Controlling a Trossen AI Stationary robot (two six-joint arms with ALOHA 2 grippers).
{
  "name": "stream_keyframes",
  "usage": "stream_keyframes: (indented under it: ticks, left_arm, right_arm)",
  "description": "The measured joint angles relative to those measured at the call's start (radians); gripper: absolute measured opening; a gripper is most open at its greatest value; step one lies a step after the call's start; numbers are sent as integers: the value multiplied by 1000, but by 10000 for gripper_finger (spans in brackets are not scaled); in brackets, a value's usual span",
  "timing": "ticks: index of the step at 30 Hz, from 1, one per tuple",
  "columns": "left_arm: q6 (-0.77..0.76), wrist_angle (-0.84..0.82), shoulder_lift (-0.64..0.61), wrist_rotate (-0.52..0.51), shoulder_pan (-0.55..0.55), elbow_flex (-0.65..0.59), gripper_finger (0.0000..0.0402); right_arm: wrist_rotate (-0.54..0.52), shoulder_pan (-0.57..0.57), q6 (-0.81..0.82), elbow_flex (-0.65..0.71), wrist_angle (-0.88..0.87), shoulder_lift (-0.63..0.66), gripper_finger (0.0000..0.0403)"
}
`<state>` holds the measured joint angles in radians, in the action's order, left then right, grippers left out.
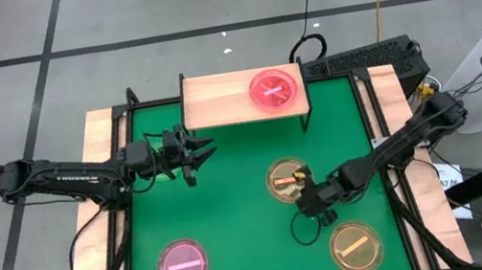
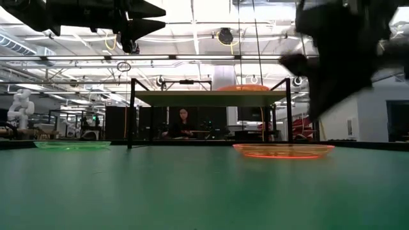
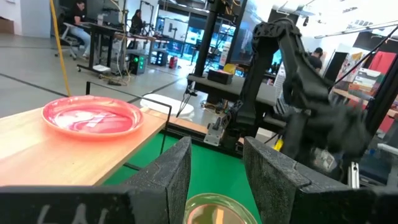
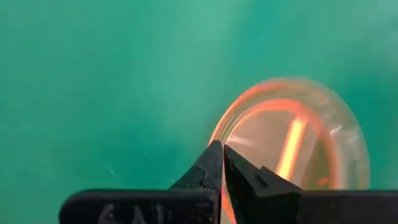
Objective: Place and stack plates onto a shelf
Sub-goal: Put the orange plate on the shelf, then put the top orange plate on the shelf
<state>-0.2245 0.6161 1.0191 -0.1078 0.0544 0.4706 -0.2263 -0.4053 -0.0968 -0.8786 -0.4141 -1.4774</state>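
Note:
The shelf (image 1: 226, 99) stands at the table's far edge with a pink plate (image 1: 275, 89) on its right half. A green plate (image 1: 163, 150) lies flat on the mat, partly under my left gripper (image 1: 203, 153). That gripper is open and raised, pointing toward the right. An amber plate (image 1: 285, 178) lies flat mid-table. My right gripper (image 4: 222, 148) is shut and hovers over that plate's near-right rim. In the low view it is a dark blur (image 2: 332, 64) above the plate (image 2: 283, 151). Another amber plate (image 1: 355, 245) and a pink plate (image 1: 182, 265) lie near the table's near edge.
Wooden strips (image 1: 99, 148) run along the table's left and right sides. The shelf's left half (image 3: 56, 155) is bare wood. Green mat (image 1: 233, 204) shows between the plates. A cable loop (image 1: 305, 231) hangs below the right arm. People sit at desks in the room behind.

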Motion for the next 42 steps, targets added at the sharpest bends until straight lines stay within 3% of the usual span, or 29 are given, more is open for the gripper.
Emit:
stream_keyframes:
  ticks: [9,13,18,25,30,35,42]
  left_arm:
    - [-13,4,0,-1,0,0,152]
    - [-10,-1,0,-1,0,0,152]
    - [2,0,0,-1,0,0,152]
    - [1,0,0,-1,0,0,152]
    - [0,1,0,-1,0,0,152]
    - [-2,0,0,-1,0,0,152]
    - [-2,-5,0,-1,0,0,152]
  right_arm:
    - [-34,49,-93,-81,-16,227,0]
    - [-2,56,-53,-53,-12,241,1]
    - [50,13,-35,23,73,137,33]
    - [34,-15,-35,48,98,-65,135]
    - [-128,-15,-19,47,94,-136,169]
    - [-170,-16,-25,45,97,-173,147]
    - [-158,-16,-24,43,84,-191,24]
